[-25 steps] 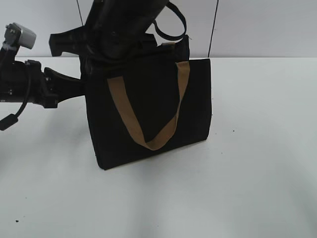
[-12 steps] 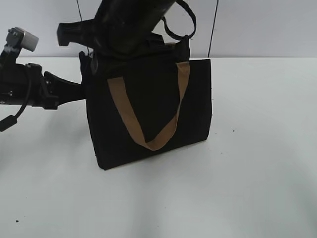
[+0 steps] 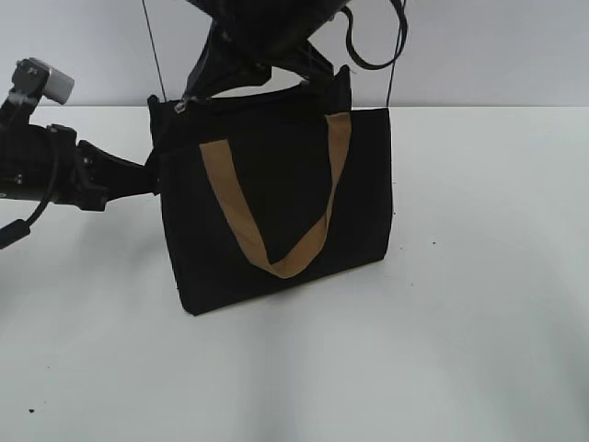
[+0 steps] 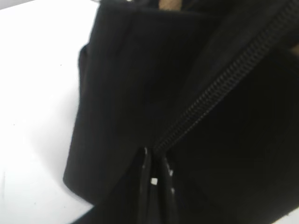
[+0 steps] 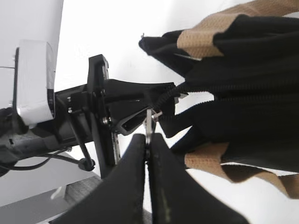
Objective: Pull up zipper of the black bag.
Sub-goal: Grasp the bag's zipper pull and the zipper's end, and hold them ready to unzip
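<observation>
The black bag (image 3: 276,184) stands upright on the white table, with a tan handle (image 3: 230,207) hanging down its front. The zipper (image 3: 262,94) runs along its top edge. Its silvery pull tab (image 3: 180,107) is at the left end. My right gripper (image 3: 190,96) comes from above and is shut on the pull tab (image 5: 148,122). My left gripper (image 3: 152,175) reaches from the left and is shut on the bag's black fabric at its left top corner (image 4: 155,161), where the zipper (image 4: 224,79) ends. The left gripper also shows in the right wrist view (image 5: 135,100).
The white table (image 3: 479,276) stretches round the bag to the front and right. A pale wall with dark vertical seams (image 3: 394,64) stands behind. A second tan handle (image 5: 205,39) lies on the bag's far side.
My right arm has lifted and swung upward, uncovering the bag's top left edge and the pull tab. My left arm has hardly moved.
</observation>
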### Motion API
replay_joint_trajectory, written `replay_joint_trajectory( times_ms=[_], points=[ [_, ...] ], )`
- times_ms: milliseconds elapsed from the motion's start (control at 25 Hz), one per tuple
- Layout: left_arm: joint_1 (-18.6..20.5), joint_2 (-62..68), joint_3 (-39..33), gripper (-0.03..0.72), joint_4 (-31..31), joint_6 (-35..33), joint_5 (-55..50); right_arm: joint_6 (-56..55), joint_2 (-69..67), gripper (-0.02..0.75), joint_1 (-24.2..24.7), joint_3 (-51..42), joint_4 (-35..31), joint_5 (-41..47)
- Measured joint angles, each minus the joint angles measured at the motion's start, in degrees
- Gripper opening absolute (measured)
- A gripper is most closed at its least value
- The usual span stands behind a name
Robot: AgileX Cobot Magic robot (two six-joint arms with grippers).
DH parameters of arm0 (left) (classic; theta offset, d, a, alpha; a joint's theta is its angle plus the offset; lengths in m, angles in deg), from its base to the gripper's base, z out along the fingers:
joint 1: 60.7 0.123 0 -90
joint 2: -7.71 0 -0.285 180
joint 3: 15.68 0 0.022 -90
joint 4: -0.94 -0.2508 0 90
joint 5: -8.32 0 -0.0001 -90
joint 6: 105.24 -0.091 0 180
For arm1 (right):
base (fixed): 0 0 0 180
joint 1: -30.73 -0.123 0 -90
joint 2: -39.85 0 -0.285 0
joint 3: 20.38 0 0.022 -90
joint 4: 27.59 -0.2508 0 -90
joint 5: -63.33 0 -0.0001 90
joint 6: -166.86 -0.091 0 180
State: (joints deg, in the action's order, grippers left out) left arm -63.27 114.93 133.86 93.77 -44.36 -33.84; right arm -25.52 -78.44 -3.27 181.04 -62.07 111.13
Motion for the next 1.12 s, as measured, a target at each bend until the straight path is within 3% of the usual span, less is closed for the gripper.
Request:
replay_joint_trajectory(
  times_ms=[160,480,680,1120],
  points=[
    [0.00,-0.35,0.00,0.020,-0.06,0.02,0.86,0.00,0.14,-0.013,1.87,0.00,-3.63,1.22],
    [0.00,-4.81,0.00,0.020,-5.19,4.27,5.54,0.05,0.25,-0.013,2.21,0.00,-3.15,1.37],
    [0.00,-6.67,0.00,0.019,-13.30,11.25,7.55,0.05,0.25,-0.013,2.21,0.00,1.00,1.26],
    [0.11,-8.62,0.00,0.019,-20.23,16.77,11.26,-2.07,0.35,-0.013,2.21,0.05,17.15,2.65]
  ],
)
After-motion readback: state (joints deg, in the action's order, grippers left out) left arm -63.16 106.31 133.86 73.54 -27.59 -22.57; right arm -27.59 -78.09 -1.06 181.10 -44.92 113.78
